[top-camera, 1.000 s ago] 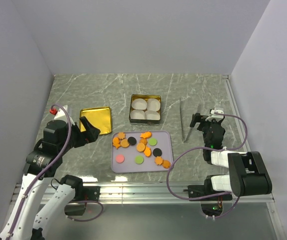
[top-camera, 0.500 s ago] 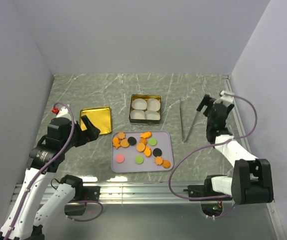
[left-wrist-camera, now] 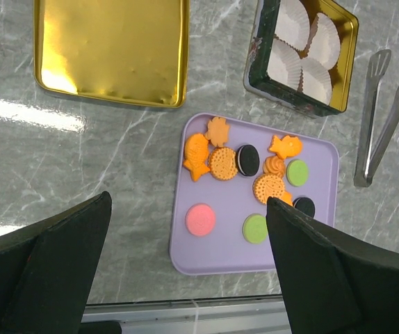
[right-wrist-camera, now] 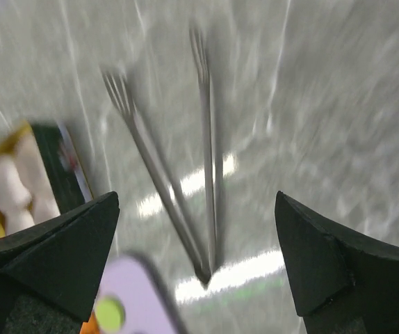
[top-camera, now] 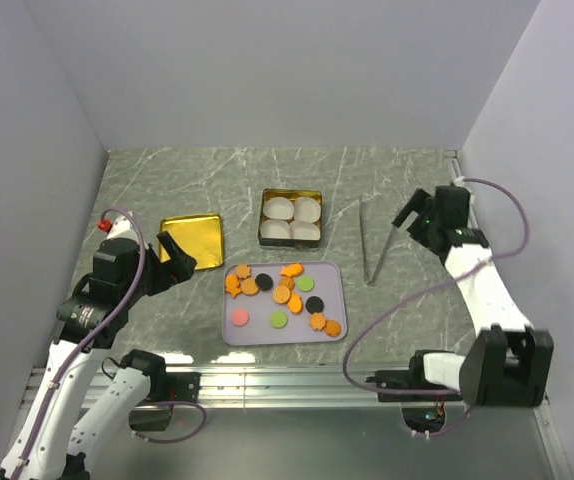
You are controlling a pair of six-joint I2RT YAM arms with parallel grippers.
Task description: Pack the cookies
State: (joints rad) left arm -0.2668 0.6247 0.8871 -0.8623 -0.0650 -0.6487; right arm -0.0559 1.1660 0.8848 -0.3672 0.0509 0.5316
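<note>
Over the tongs point(top-camera: 376, 252) | our right gripper point(top-camera: 409, 212) hovers agape, empty | step: fetching tongs | next: we lower, clamp them, then lift cookies point(top-camera: 283, 291)

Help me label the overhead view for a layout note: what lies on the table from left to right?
Gold lid → purple tray of cookies → tongs. The tin of paper cups sits behind the tray, so it is left out.
</note>
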